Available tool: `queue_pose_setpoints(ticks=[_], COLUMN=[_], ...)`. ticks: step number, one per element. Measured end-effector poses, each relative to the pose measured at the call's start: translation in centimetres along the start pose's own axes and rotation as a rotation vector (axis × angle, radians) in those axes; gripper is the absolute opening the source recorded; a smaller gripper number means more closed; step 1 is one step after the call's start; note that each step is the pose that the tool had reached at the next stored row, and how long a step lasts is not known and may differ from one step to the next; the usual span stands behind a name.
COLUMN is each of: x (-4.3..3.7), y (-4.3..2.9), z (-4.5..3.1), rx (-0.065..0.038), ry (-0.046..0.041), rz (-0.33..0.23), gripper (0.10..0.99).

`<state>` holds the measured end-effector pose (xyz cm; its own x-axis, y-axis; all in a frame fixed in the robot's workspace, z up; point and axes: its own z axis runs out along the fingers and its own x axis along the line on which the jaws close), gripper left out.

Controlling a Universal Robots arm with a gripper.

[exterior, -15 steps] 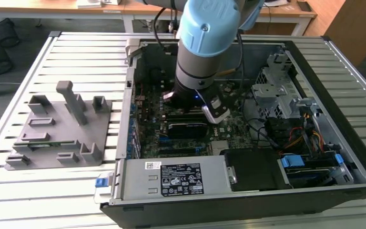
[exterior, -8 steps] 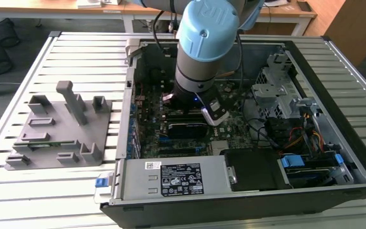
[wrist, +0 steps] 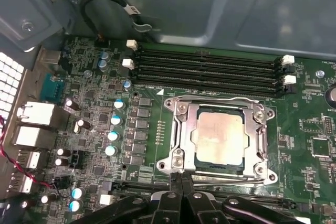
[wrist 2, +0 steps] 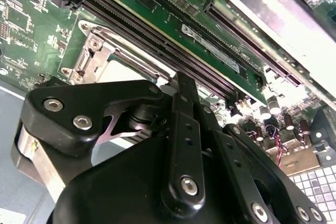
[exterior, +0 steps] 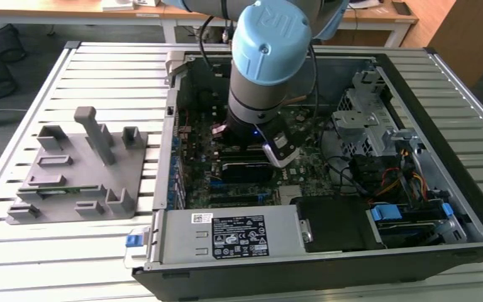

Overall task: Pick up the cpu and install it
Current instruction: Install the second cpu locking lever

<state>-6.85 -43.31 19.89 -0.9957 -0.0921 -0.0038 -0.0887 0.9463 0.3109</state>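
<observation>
Work surface: a slatted metal table (exterior: 107,63) of pale grey ribbed profiles, seen in the exterior view. Two items rest directly on it. An open computer case (exterior: 326,207) (black shell, side panel off) occupies the area from the centre toward 3 o'clock, its near edge reaching 6 o'clock. A grey plastic fixture plate (exterior: 78,173) with upright posts and pockets sits toward 9 o'clock, just beside the case wall. Bare slats show at 12 o'clock and along the 9 o'clock edge.

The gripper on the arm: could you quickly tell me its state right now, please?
Gripper: shut, holding nothing; it is at the metal socket frame's edge, where the silver-grey square cpu sits.
</observation>
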Motion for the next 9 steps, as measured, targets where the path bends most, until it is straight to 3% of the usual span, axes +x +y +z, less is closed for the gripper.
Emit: queue_pose_setpoints(ticks=[9], x=[0.34], y=[-0.12], z=[0.33], rx=[-0.003], ry=[-0.0003], rz=[0.0], gripper=[0.106])
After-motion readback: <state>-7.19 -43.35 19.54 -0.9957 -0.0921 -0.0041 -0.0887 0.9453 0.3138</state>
